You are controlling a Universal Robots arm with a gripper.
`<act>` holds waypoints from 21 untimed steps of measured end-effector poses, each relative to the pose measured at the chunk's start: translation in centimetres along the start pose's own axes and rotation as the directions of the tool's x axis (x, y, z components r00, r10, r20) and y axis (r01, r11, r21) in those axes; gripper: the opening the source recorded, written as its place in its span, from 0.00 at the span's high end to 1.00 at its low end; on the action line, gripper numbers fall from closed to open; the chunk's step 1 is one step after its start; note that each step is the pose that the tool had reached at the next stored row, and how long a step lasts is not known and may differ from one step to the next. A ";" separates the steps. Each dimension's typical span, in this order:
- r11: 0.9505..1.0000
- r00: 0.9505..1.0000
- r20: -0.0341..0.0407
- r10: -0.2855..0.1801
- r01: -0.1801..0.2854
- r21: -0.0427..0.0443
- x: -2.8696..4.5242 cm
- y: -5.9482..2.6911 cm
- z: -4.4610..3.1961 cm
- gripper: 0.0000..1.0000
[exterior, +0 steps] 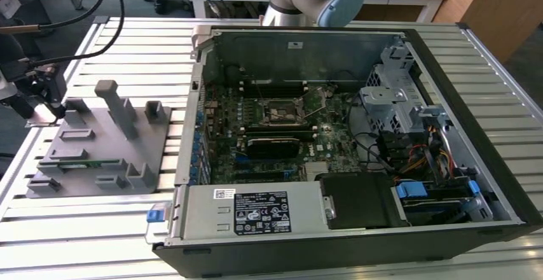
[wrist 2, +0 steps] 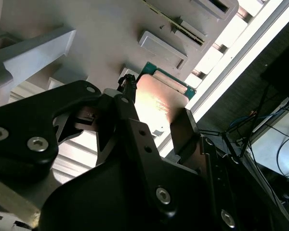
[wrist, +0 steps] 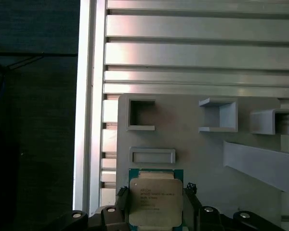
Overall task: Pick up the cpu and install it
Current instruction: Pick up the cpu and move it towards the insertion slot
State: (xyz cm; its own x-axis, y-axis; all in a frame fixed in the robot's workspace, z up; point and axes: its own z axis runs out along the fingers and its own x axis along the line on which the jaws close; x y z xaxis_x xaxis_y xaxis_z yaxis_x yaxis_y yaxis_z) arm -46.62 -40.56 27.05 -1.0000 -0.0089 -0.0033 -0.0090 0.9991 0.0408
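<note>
The cpu (wrist: 155, 204), a flat square chip with a silver-grey top and a green edge, sits between my gripper's (wrist: 155, 192) two black fingers (wrist: 121, 196) over the grey parts fixture (wrist: 207, 159). The second wrist view shows the same grip: the cpu (wrist 2: 161, 103) lies between the fingertips (wrist 2: 129, 89), which press on its opposite sides. The chip hangs above the fixture and does not rest on it. In the exterior view the gripper (exterior: 30, 105) is at the far left, by the fixture's (exterior: 93, 146) left edge.
An open computer case (exterior: 475, 102) lies at the exterior view's right, its motherboard socket (exterior: 280, 111) facing up. A green memory stick (exterior: 81, 163) lies in the fixture, which has raised posts (exterior: 110, 98). The slatted metal table's (exterior: 102, 229) edge is beside the fixture.
</note>
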 end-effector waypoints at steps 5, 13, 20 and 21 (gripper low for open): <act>1.000 1.000 0.001 0.000 0.000 0.000 0.00 0.02 -0.51 0.47; 1.000 1.000 0.003 0.000 0.000 0.000 0.00 0.07 -1.46 0.47; 1.000 1.000 0.005 0.000 0.000 0.000 0.00 0.11 -2.32 0.47; 1.000 1.000 0.005 0.000 0.000 0.000 0.00 0.12 -2.44 0.47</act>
State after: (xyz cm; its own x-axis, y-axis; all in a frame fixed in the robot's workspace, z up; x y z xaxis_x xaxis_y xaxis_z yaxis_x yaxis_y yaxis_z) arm -46.63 -40.55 29.49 -0.9999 -0.0089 -0.0087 -0.0092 0.9991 0.0408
